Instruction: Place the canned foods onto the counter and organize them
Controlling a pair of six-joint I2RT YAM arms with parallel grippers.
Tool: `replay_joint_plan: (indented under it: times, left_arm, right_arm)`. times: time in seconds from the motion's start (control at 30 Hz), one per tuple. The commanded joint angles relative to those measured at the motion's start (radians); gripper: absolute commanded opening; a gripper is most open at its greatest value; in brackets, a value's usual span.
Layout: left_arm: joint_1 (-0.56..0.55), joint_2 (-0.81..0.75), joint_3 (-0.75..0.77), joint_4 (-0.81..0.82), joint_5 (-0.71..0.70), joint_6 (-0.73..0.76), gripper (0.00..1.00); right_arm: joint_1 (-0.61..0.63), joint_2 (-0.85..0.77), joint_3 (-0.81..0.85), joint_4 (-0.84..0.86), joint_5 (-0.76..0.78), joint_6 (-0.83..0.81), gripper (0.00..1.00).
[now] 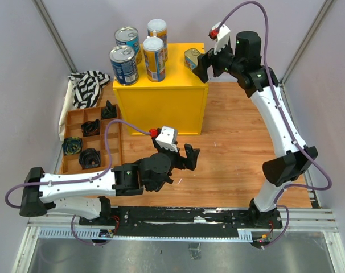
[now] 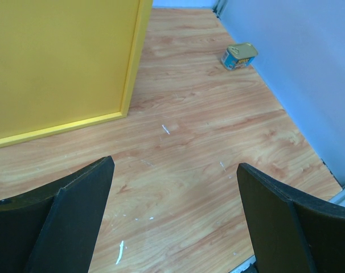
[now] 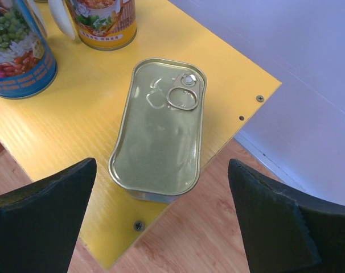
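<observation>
The yellow counter (image 1: 161,105) carries two wide blue-labelled cans (image 1: 123,64) (image 1: 127,41), two slim yellow-blue cans (image 1: 153,58) (image 1: 157,31) and a flat gold tin (image 1: 191,57) at its right corner. My right gripper (image 1: 202,66) is open just beside that tin. In the right wrist view the tin (image 3: 161,128) lies flat on the counter (image 3: 76,125), with my open gripper (image 3: 162,168) straddling its near end without touching. My left gripper (image 1: 191,156) (image 2: 175,165) is open and empty over the wood floor. A second gold tin (image 2: 239,56) lies on the floor near the wall.
A wooden compartment tray (image 1: 116,149) with small black objects sits left of the counter, with a striped cloth (image 1: 88,85) behind it. The counter's side (image 2: 58,62) rises close to the left gripper. Grey walls enclose the wood floor (image 1: 229,142).
</observation>
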Motion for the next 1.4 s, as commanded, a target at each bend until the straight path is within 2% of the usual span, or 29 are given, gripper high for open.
replay_joint_plan:
  times: [0.0,0.2,0.37,0.43,0.67,0.8,1.03,1.37]
  left_arm:
    - [0.003,-0.04,0.0,0.04,-0.013,-0.007,0.94]
    - [0.003,-0.053,-0.006,0.049,-0.008,0.001,0.94]
    - [0.003,-0.059,-0.008,0.059,-0.002,0.013,0.94]
    - [0.002,-0.06,-0.009,0.063,-0.001,0.015,0.94]
    - [0.003,-0.071,-0.012,0.065,0.006,0.018,0.94]
    - [0.002,-0.087,-0.026,0.068,0.004,0.006,0.93]
    - [0.002,-0.103,-0.037,0.066,-0.002,-0.006,0.93]
    - [0.001,-0.103,-0.04,0.069,-0.008,-0.005,0.93]
  right_arm:
    - [0.031,-0.056,-0.028,-0.012,0.07,0.023,0.99]
    - [0.053,-0.09,-0.051,-0.041,0.155,0.045,0.96]
    - [0.054,-0.162,-0.169,0.03,0.189,0.145,0.88]
    - [0.054,-0.195,-0.212,0.066,0.194,0.203,0.81]
    - [0.054,-0.257,-0.316,0.149,0.229,0.407,0.47]
    - [0.052,-0.238,-0.283,0.135,0.234,0.471,0.36]
    - [0.048,-0.186,-0.227,0.123,0.245,0.525,0.3]
    - [0.011,-0.134,-0.184,0.124,0.252,0.559,0.29]
